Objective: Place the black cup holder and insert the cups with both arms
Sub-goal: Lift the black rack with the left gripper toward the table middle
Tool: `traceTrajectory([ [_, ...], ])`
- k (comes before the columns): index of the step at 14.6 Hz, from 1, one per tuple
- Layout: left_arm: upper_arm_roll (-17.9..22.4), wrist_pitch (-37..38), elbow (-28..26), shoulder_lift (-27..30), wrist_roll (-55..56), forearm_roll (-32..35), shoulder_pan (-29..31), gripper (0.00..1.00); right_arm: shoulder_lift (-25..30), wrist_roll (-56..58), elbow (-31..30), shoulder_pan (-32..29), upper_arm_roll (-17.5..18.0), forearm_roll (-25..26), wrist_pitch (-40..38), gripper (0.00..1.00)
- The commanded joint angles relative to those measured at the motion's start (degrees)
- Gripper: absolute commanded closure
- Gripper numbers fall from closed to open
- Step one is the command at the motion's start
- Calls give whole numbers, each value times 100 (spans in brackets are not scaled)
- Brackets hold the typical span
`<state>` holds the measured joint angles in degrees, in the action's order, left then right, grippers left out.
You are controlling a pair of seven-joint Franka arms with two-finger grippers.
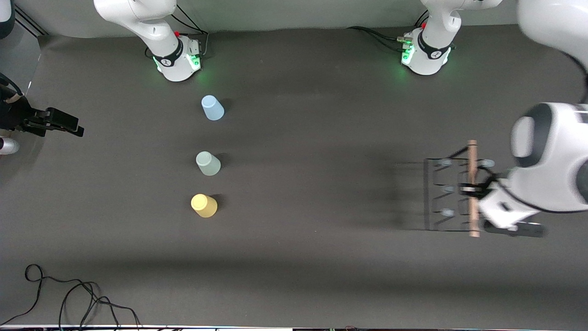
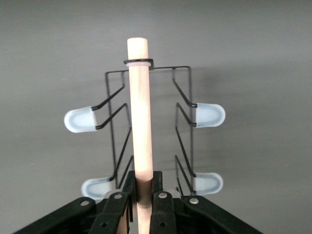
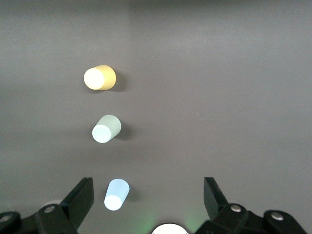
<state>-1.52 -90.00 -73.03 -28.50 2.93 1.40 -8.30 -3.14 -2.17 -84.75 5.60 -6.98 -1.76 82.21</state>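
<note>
My left gripper (image 1: 469,189) is shut on the light wooden handle (image 2: 139,112) of the black cup holder (image 1: 434,193), over the left arm's end of the table. In the left wrist view the fingers (image 2: 158,187) clamp the rod, and the wire rack with pale-tipped pegs (image 2: 209,114) hangs under it. Whether its base touches the table I cannot tell. Three cups stand mouth down in a row near the right arm's base: blue (image 1: 212,108), green (image 1: 208,163), then yellow (image 1: 204,205) nearest the camera. My right gripper (image 3: 148,192) hangs open high over the table, holding nothing.
The black device (image 1: 53,122) at the left edge of the front view is my own right gripper. Loose black cables (image 1: 82,299) lie near the front edge. Dark bare table (image 1: 321,184) spreads between the cups and the holder.
</note>
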Motion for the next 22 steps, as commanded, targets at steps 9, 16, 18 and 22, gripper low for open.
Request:
traceTrajectory([
  [9, 117, -888, -388, -41, 2175, -359, -2104, 100, -11, 76, 46, -7, -5, 9, -82, 0],
  [16, 108, -1800, -476, -383, 3730, -720, -3001, 100, -11, 76, 46, -7, -5, 9, -82, 0],
  [18, 108, -2230, -484, -550, 4318, -694, -3203, 100, -11, 76, 46, -7, -5, 9, -82, 0],
  [22, 108, -2356, -414, -586, 4409, -694, -3397, 100, -11, 67, 46, -7, -5, 9, -82, 0],
])
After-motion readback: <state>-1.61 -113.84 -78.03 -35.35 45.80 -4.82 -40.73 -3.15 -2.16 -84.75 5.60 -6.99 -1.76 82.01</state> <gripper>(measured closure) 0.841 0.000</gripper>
